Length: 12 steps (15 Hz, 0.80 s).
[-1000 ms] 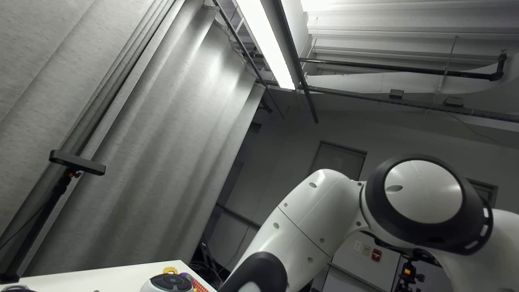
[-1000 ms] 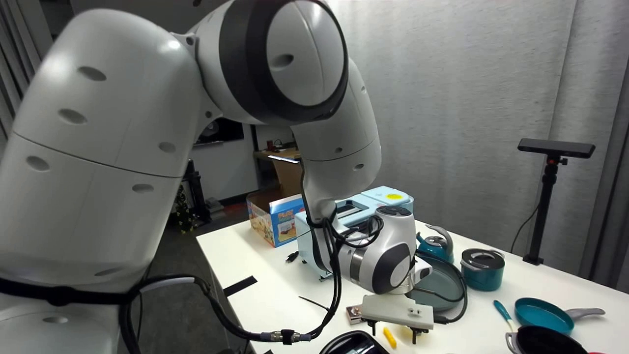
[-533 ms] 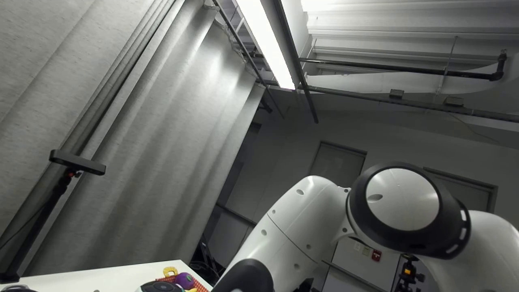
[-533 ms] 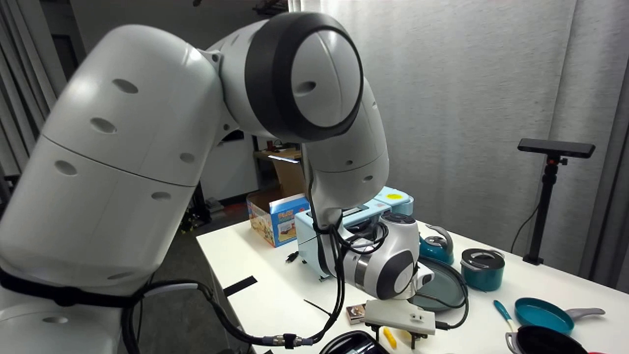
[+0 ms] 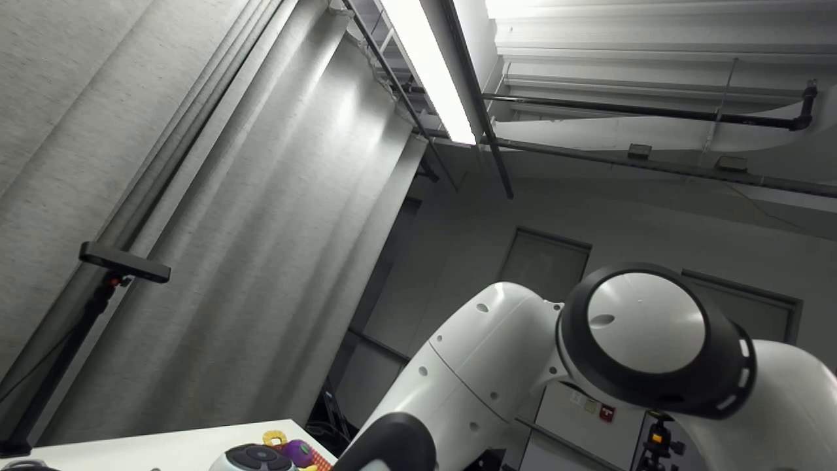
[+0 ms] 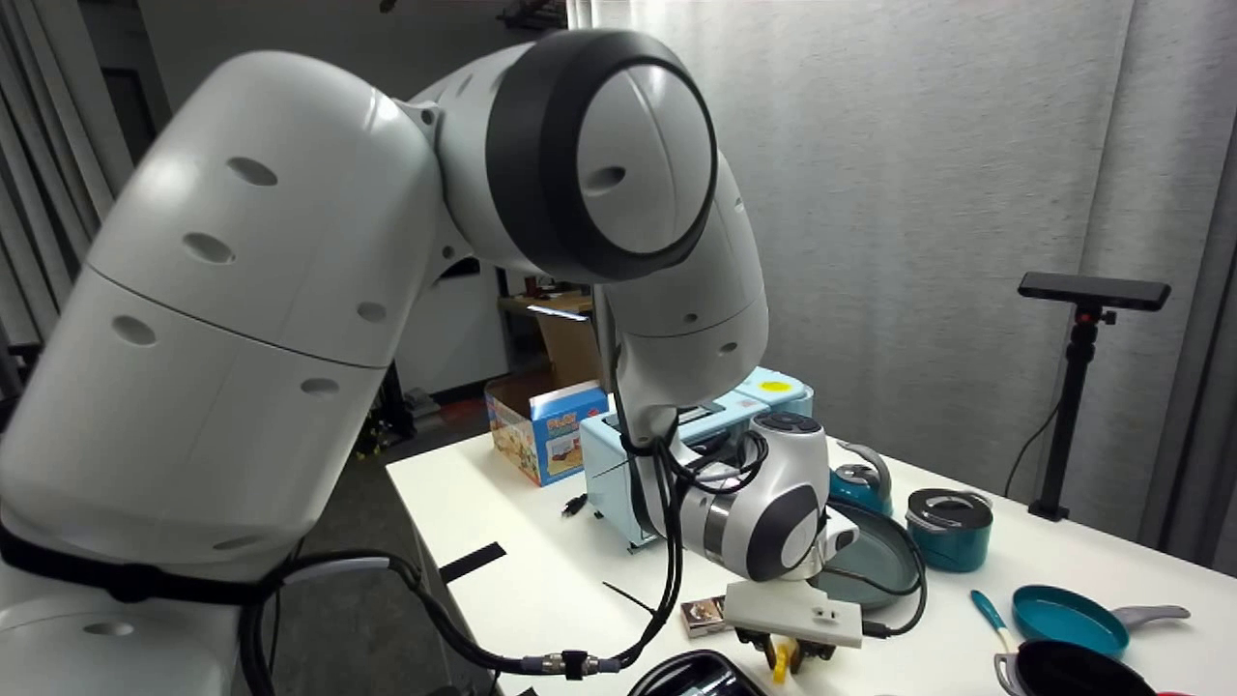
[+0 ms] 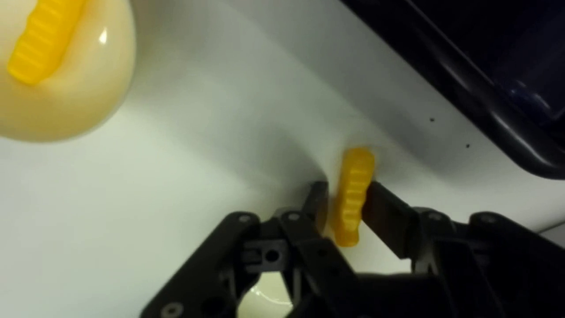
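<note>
Grey curtains (image 6: 918,193) hang in folds behind a white tabletop (image 6: 541,551), on which, in an exterior view, a teal lidded pot (image 6: 949,530) stands at two o'clock from the end effector (image 7: 347,201) and a teal frying pan (image 6: 1063,619) lies at three. Low over the tabletop, the wrist view shows a yellow stick (image 7: 352,196) between the two dark fingers (image 7: 384,216), running roughly from twelve to six o'clock. It is slim and warm amber-yellow, crinkled with shallow crosswise ridges along its face, its ends blunt and rounded. The finger on its three o'clock side appears to be against it, while a thin pale strip seems to show on the nine o'clock side; through the blur one cannot tell whether the end effector is gripping it. At ten o'clock from the stick, a second yellow ridged piece (image 7: 46,42) lies across a glossy cream rounded object (image 7: 95,97), both cut off by the edge of the view. Between one and two o'clock, well apart from the stick, sits a glossy black tray (image 7: 454,77) with a rounded corner.
</note>
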Each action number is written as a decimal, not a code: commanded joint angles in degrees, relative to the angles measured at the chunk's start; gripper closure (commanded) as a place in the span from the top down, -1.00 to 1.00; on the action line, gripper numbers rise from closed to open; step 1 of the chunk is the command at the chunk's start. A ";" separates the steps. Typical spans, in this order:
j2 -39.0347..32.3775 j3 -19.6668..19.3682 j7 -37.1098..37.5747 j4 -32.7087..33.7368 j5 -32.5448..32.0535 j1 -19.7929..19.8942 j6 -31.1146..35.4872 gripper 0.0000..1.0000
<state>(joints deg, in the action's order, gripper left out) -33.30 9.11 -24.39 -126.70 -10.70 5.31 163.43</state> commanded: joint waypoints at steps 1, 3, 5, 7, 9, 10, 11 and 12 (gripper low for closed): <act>-0.98 0.20 -0.45 1.45 0.44 0.49 0.10 -0.99; -0.55 -0.01 -0.32 1.11 0.34 0.46 0.23 -0.89; 0.38 -0.61 -0.07 0.40 -0.01 0.23 0.08 -0.89; 1.76 -1.73 0.66 -0.60 -0.46 -0.27 -0.13 -0.89; 3.32 -2.79 1.26 -1.81 -0.70 -0.48 -0.14 -0.89; 4.24 -3.43 1.56 -2.45 -0.88 -0.60 -0.11 -0.89; 4.98 -4.03 1.81 -2.84 -1.04 -0.74 -0.04 -0.89; 5.81 -4.41 1.92 -3.34 -1.03 -0.67 0.14 -0.89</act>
<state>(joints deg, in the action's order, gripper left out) -31.60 6.40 -24.09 -127.02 -10.84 5.25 163.42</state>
